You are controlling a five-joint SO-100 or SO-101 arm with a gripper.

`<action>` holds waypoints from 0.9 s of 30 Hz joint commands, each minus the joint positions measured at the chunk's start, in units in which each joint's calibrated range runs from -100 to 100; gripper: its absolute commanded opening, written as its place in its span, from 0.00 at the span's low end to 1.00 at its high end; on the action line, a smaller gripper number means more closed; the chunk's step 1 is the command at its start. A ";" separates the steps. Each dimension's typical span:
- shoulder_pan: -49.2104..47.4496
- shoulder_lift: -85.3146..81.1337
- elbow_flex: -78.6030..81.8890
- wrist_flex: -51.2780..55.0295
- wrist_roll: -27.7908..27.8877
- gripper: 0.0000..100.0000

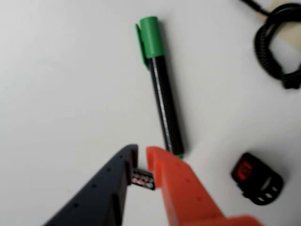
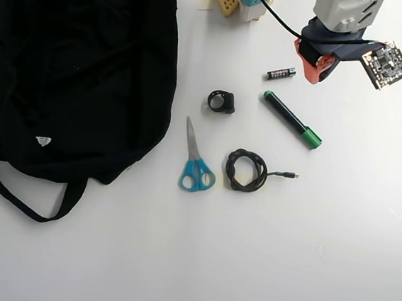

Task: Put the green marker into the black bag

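Looking down from the wrist view, the gripper (image 1: 141,157) has one dark finger and one orange finger with a narrow gap between them, and nothing is held. Through that gap a little battery (image 1: 143,179) shows on the table below. The green marker (image 1: 161,89) lies flat just past the fingertips, its green cap pointing away and its green end close to the orange finger, and I think the arm is lining up to grab the battery. A small black ring thing (image 1: 257,180) with a red patch sits to the right, and a coiled black cable (image 1: 275,44) is in the top corner. The writing on the battery and marker is too blurry to read. In the overhead view, the gripper (image 2: 315,70) hangs near the top, beside the battery (image 2: 281,73). The green marker (image 2: 292,119) lies slanted just below it, well apart from the black bag (image 2: 81,68) on the left, which has a tiny white label I cannot read. Blue scissors (image 2: 196,161) lie between them.
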 commanded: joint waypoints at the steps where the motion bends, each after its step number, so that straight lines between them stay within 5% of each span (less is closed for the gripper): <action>1: -0.59 -0.29 1.64 -2.98 -0.77 0.03; 11: 0.23 -0.29 8.47 -5.57 -0.61 0.04; 20: 0.76 -0.20 11.43 -5.65 -0.14 0.18; 27: 0.68 -0.12 16.73 -14.44 0.80 0.19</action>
